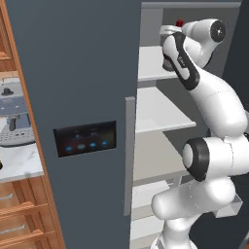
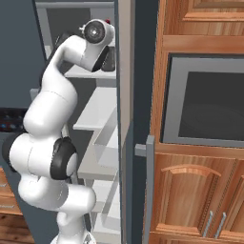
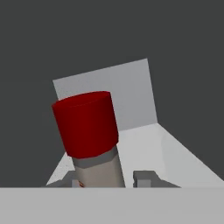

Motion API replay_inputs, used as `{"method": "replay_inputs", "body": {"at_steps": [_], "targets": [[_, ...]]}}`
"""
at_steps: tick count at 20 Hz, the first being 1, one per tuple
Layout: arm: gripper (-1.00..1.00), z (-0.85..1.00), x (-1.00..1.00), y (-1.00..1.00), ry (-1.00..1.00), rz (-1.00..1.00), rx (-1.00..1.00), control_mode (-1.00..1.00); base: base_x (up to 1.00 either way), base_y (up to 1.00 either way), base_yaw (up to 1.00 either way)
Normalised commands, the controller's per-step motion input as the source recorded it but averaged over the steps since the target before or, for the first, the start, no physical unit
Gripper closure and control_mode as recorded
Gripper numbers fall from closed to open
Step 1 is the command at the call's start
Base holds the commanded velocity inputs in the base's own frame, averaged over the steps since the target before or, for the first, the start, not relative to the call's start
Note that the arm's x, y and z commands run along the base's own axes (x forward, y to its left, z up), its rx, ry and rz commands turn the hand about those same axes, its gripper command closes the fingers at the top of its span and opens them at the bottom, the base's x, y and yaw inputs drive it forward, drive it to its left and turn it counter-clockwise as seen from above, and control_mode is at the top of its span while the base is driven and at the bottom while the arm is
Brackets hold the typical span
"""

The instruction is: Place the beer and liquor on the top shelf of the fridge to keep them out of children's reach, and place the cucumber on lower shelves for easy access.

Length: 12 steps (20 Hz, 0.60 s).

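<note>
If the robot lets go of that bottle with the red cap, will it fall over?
Maybe. The liquor looks tilted in the hand view, so it could wobble or tip on the top shelf. It seems tall, narrow and glassy, so probably slippery and breakable.

Flat, even rendered light with no visible source and no glare. The fridge (image 1: 73,97) door reads a uniform dull grey; its white shelves stay pale with soft shading beneath. In the hand view the surround is dark, the liquor (image 3: 89,135) cap shaded smoothly. All views are low-resolution and slightly soft.
</note>
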Motion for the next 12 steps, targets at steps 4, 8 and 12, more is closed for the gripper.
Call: {"method": "replay_inputs", "body": {"at_steps": [4,8,12], "targets": [[1.00,0.00,0.70,-0.25,0.02,0.00,0.00,-1.00,0.00,0.00,0.00],[1.00,0.00,0.65,-0.31,0.00,0.00,0.00,-1.00,0.00,0.00,0.00],[1.00,0.00,0.65,-0.32,0.00,0.00,0.00,-1.00,0.00,0.00,0.00]]}}
